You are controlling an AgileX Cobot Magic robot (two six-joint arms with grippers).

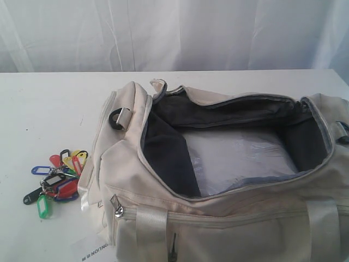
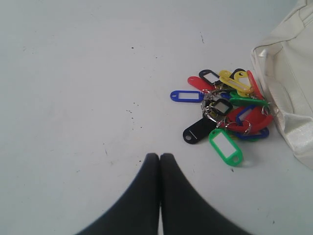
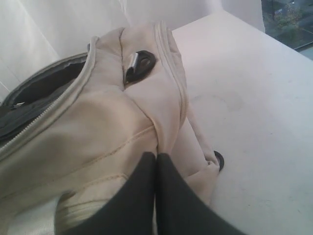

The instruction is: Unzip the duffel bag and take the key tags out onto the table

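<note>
Fingers point(image 2: 146, 171) on the left gripper point(image 2: 159, 155) were pressed flat together with nothing between them, and they hung over bare white table point(image 2: 73, 73), near the key tags point(image 2: 222, 110) but clear of them. Over on the other side, the right gripper point(image 3: 156, 155) was closed just the same, dark fingers point(image 3: 171, 196) gripping nothing, poised at the right end of the duffel bag point(image 3: 98, 127). Whether the tips touched the cream fabric could not be told. A black D-ring point(image 3: 139, 63) sat in the folds of that end. From the exterior view, neither gripper showed. The bag lay across the middle and right of the table, stopping short of its far edge, and its top zipper was wide open. The mouth gaped, dark grey lining point(image 1: 169, 147) was on show, and a pale sheet of clear plastic point(image 1: 234, 158) lay flat on the bottom. A metal zipper pull point(image 1: 115, 206) hung at the front left corner of the bag, beside a pale webbing handle point(image 1: 151, 224). And the tags were out! The bunch sat on the left part of the table, well away from the far edge, just beside the bag's left end. It was a jumble of red, blue, green, yellow and black on metal rings, the green one lying nearest the front. A printed label point(image 1: 90, 248) lay on the table beside the bag's front left corner.
</note>
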